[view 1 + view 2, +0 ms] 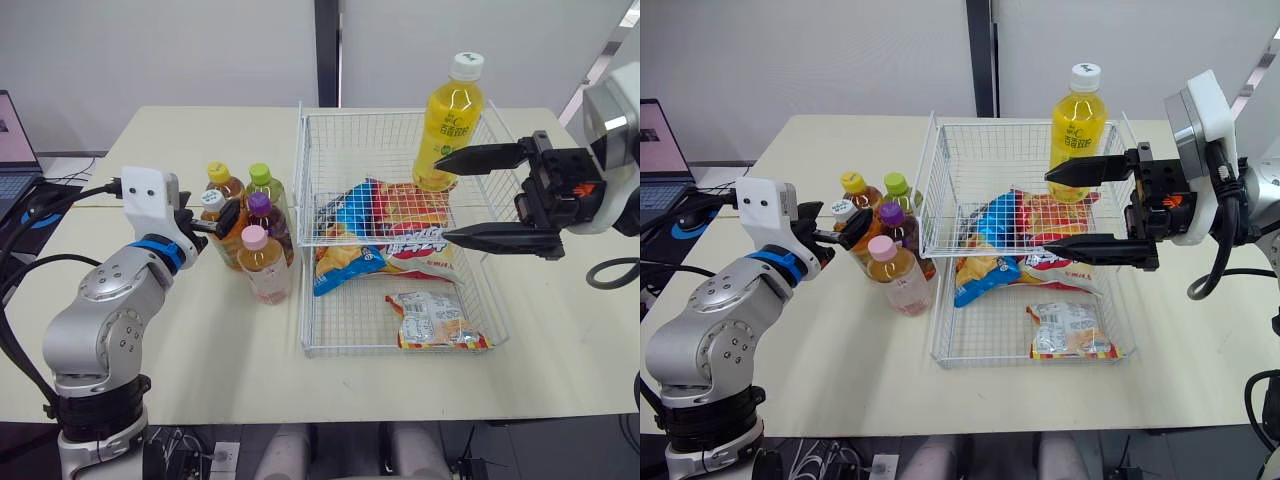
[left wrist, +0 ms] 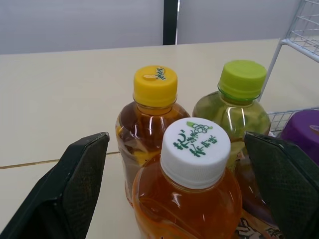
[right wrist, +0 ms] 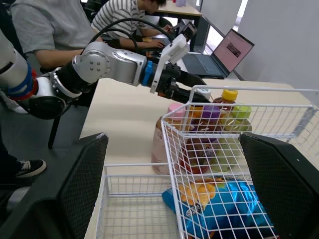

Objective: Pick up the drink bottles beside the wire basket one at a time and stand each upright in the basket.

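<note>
Left eye view has the small bottles bunched centre left of the frame, all upright on the pale surface (image 1: 200, 350), just beside the left wall of the wire basket (image 1: 370, 140). I count five there:

- one yellow-capped bottle (image 2: 152, 114) of brown tea
- one green-capped bottle (image 2: 234, 99) with a greenish drink
- one white-capped bottle (image 2: 197, 154) of orange tea
- one purple-capped bottle (image 1: 262, 215)
- one pink-capped bottle (image 1: 266, 265), pale pink and lowest in the frame

A sixth, the tall yellow bottle (image 1: 450, 125) with a white cap, stands upright in the basket's upper right corner.

The left jaws stand wide, one on each side of the white-capped bottle, not closed on it. The right jaws are spread wide too, holding nothing, over the basket's right side, the upper jaw's tip reaching across the lower part of the tall yellow bottle in the frame.

Inside the basket lies a heap of crisp bags (image 1: 385, 235), overlapping too much to count. One small packet (image 1: 435, 320) lies apart near its lower edge.
</note>
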`<state>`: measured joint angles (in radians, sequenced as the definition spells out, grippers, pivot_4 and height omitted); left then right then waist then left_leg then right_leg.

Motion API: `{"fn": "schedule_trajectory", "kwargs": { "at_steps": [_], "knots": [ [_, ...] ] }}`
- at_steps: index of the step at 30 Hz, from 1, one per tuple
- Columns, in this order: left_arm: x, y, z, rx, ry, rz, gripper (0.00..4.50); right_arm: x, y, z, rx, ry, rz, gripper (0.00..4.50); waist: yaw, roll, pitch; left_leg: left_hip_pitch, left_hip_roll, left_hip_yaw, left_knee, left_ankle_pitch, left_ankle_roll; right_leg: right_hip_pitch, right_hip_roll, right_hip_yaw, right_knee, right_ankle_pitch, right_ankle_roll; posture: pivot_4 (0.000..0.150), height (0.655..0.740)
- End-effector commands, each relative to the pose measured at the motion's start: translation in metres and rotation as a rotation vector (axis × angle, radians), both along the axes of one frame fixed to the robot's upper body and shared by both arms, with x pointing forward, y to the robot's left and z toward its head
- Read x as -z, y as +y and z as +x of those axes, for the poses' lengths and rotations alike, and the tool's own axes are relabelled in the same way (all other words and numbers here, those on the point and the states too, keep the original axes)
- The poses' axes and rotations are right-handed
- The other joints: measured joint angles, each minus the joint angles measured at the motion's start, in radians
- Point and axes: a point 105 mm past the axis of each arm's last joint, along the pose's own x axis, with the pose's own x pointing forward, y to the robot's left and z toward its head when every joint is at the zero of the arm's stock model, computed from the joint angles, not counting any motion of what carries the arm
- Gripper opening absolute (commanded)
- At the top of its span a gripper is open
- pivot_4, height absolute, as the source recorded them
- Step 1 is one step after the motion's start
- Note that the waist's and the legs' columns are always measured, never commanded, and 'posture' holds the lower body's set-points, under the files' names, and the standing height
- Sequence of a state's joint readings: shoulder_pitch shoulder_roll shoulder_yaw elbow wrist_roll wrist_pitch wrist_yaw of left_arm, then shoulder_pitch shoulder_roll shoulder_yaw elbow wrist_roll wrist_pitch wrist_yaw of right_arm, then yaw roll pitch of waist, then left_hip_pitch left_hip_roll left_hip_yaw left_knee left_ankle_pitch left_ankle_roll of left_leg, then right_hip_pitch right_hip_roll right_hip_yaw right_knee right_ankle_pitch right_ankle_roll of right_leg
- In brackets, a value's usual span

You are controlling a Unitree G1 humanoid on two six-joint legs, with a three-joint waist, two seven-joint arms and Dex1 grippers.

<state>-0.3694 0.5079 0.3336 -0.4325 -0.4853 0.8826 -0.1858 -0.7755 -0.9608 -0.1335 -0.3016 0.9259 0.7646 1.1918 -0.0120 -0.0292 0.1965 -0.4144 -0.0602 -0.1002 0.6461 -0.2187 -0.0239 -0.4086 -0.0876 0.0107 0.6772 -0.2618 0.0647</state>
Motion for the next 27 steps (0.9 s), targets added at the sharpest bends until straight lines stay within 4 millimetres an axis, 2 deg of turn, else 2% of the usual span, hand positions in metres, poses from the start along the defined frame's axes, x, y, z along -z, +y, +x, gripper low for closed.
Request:
{"fn": "schedule_trajectory", "kwargs": {
  "at_steps": [1, 19, 22, 27],
  "knots": [
    [-0.013, -0.001, -0.001, 0.004, -0.061, 0.017, 4.48, -0.012, 0.005, -0.009, -0.042, -0.060, 0.008, 4.50, 0.001, 0.000, 0.000, 0.000, 0.000, 0.000, 0.000, 0.000, 0.000, 0.000, 0.000, 0.000, 0.000, 0.000, 0.000, 0.150, 0.7400],
    [-0.009, -0.009, 0.007, 0.037, -0.065, 0.017, 4.48, -0.011, 0.007, -0.006, -0.038, -0.076, 0.009, 4.50, 0.006, 0.000, 0.000, 0.000, 0.000, 0.000, 0.000, 0.000, 0.000, 0.000, 0.000, 0.000, 0.000, 0.000, 0.000, 0.150, 0.7400],
    [-0.009, -0.010, 0.011, 0.038, -0.068, 0.016, 3.88, -0.012, 0.007, -0.006, -0.035, -0.076, 0.009, 4.50, 0.006, 0.000, 0.000, 0.000, 0.000, 0.000, 0.000, 0.000, 0.000, 0.000, 0.000, 0.000, 0.000, 0.000, 0.000, 0.150, 0.7400],
    [-0.008, -0.016, 0.017, 0.056, -0.074, 0.020, 2.25, -0.012, 0.006, -0.006, -0.031, -0.076, 0.008, 4.50, 0.007, 0.000, 0.000, 0.000, 0.000, 0.000, 0.000, 0.000, 0.000, 0.000, 0.000, 0.000, -0.001, 0.000, 0.000, 0.150, 0.7400]
  ]
}}
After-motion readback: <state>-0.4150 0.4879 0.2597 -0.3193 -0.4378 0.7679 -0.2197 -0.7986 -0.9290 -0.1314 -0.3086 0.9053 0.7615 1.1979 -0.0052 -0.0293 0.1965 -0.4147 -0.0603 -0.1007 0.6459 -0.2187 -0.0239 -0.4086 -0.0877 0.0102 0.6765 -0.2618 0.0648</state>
